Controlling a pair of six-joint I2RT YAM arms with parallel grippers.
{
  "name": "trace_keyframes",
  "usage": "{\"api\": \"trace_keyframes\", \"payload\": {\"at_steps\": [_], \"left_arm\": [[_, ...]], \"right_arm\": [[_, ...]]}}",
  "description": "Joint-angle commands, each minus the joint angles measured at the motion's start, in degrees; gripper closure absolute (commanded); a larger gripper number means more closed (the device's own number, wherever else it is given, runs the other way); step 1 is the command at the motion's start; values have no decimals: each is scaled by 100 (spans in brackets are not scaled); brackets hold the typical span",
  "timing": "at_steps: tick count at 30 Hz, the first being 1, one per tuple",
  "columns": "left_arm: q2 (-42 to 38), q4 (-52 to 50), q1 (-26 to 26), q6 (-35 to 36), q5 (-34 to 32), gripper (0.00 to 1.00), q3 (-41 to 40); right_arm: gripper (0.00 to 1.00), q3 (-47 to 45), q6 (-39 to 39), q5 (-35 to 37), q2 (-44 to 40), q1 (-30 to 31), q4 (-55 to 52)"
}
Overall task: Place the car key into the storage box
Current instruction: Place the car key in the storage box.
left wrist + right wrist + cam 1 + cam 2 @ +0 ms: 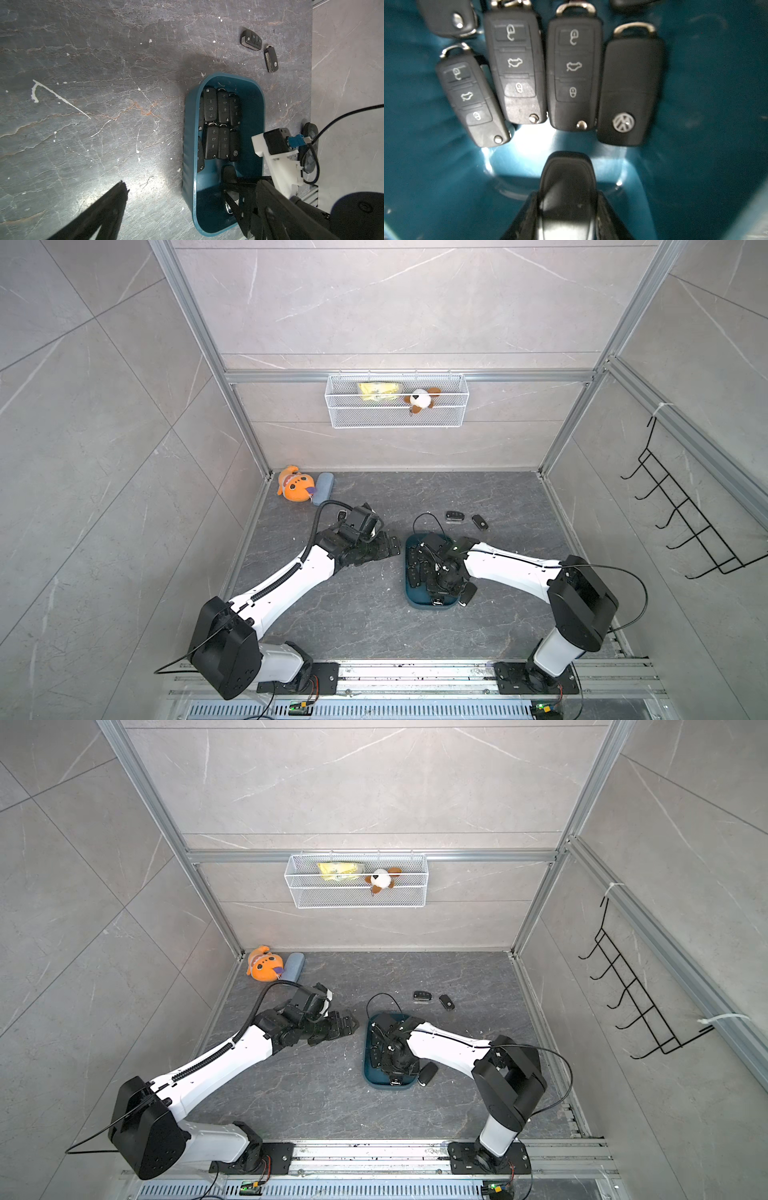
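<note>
1. Grey veined stone tabletop [374, 626], walled by pale tiles on three sides. Clock directions are read in a top view, with twelve toward the back wall.
2. Near the table's centre sits the storage box [410, 598], dark teal with rounded corners. Two rows of black flip keys [222, 108] fill its twelve o'clock end and middle, crowding the nine o'clock wall. The six o'clock end is mostly bare floor.
3. At the box's ten o'clock hovers the left gripper [388, 545], jaws spread wide and carrying nothing. The right gripper [568, 199] reaches down into the six o'clock end, pinched on the car key [568, 172].
4. So the car key is already within the box walls, though I cannot tell whether it touches the floor. It looks light, with a rigid, glossy plastic shell, so it could swivel or slip in a loose pinch. The best hold is probably across its two long sides at mid-body, not on the rounded nose. It seems sturdy enough for a short drop.
5. It is black, with a rounded nose and a raised rim around a sunken, shiny face. No buttons show on this side. The nose points at the flip keys but stays apart from them.
6. A stray key [454, 516] and a neighbour key [480, 522] lie at the box's one o'clock. An outside key [467, 593] rests just beside its four o'clock corner.
</note>
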Motion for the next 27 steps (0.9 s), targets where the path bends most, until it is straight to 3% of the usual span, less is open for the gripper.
{"api": "trace_keyframes", "payload": {"at_steps": [1,21,27], "left_arm": [[-175,28,40,168,22,0,-6],[-128,18,50,90,118,0,-28],[-110,21,48,72,138,0,-37]], "right_arm": [[62,243,58,-45,201,37,-233],[59,461,-65,470,715,-63,-223],[47,455,-85,470,702,-78,-152]]}}
